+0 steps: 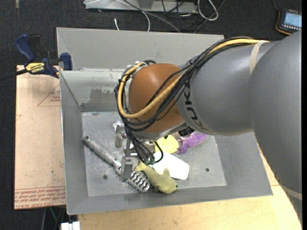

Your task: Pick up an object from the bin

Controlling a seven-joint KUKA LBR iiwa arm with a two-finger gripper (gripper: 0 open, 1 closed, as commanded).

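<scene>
Rod [99,151], grey, is located at 9 o'clock in the bin [72,138]. The gripper [126,170] is positioned at its 4 o'clock end; its opening cannot be determined. The rod is judged stiff and slippery, so a mid-shaft hold is advised.

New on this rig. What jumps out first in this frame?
The big grey arm with its orange wrist cover reaches in from the right, down into the grey bin. Its gripper sits low near the bin's front, next to a heap: yellow soft lump, white piece, purple thing. A grey rod lies to the left.
</scene>
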